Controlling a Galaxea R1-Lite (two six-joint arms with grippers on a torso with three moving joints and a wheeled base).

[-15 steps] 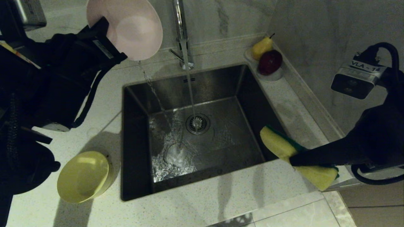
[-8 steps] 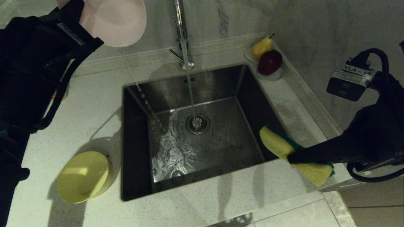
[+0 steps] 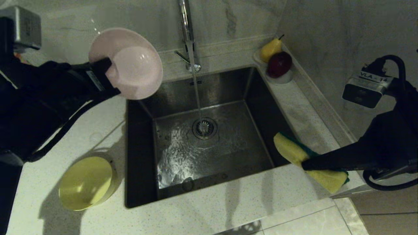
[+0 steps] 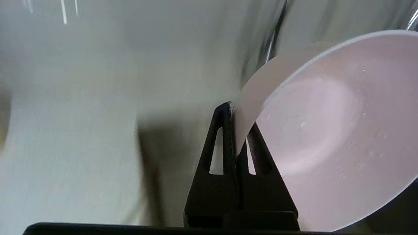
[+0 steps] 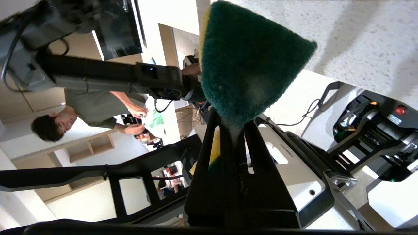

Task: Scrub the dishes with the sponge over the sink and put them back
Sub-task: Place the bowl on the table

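My left gripper [image 3: 106, 70] [image 4: 235, 130] is shut on the rim of the pale pink bowl [image 3: 130, 67] [image 4: 326, 130], held in the air over the counter at the sink's back left corner, its inside facing the head camera. The yellow bowl [image 3: 85, 182] rests on the counter left of the sink [image 3: 202, 137]. My right gripper [image 3: 305, 163] [image 5: 233, 129] is shut on the sponge [image 3: 290, 148] [image 5: 248, 62], squeezed in the middle, above the sink's front right corner. A light blue bowl is out of view.
Water runs from the chrome faucet [image 3: 186, 29] onto the drain strainer [image 3: 204, 128]. A small white dish with a pear and a red fruit [image 3: 279, 63] sits at the sink's back right corner. The counter's front edge lies close below the sink.
My left arm swung the pink bowl up toward the back left, then brought it down with its inside turned toward the camera. The stream pouring from the bowl has stopped. The right arm barely moved.
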